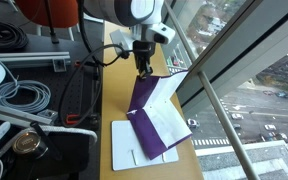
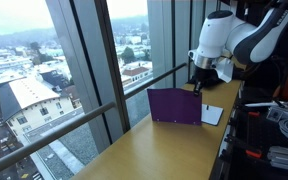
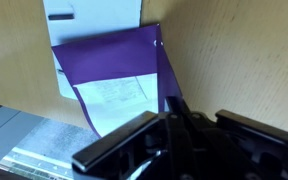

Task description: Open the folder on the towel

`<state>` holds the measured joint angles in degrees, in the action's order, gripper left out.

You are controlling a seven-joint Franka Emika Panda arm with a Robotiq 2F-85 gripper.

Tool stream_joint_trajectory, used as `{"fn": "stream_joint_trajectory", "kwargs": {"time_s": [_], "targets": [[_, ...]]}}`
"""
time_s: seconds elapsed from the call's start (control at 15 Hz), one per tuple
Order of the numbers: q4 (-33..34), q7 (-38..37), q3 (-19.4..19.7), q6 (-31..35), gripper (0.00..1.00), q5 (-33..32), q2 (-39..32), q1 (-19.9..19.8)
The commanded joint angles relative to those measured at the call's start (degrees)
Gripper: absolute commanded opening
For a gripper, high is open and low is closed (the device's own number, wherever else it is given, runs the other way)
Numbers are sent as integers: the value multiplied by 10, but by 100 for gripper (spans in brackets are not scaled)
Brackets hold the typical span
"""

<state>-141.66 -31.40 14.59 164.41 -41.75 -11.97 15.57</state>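
- Your tool is clamped on the top edge of the folder's purple cover, which stands nearly upright.
- The folder sits on the wooden surface beside the window. Its back half lies flat, partly over a flat white rectangle.
- Inside the open folder you can see white sheets; in the wrist view they show faint print below the purple flap.
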Motion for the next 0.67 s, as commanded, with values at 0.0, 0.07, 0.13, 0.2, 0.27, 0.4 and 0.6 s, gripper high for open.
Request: {"fn": "stream_joint_trajectory", "kwargs": {"time_s": [0.0,0.07,0.13,0.2,0.27,0.4,0.6], "targets": [[9,-67,12,9,0,-54,0,28],[12,-81,10,8,0,-62,-1,32],[14,-92,8,7,0,-66,-2,35],[16,-99,4,7,0,-66,-3,39],[17,-107,2,6,0,-64,-3,43],[14,-114,-4,4,0,-59,2,52],[11,-128,-4,4,0,-63,0,66]]}}
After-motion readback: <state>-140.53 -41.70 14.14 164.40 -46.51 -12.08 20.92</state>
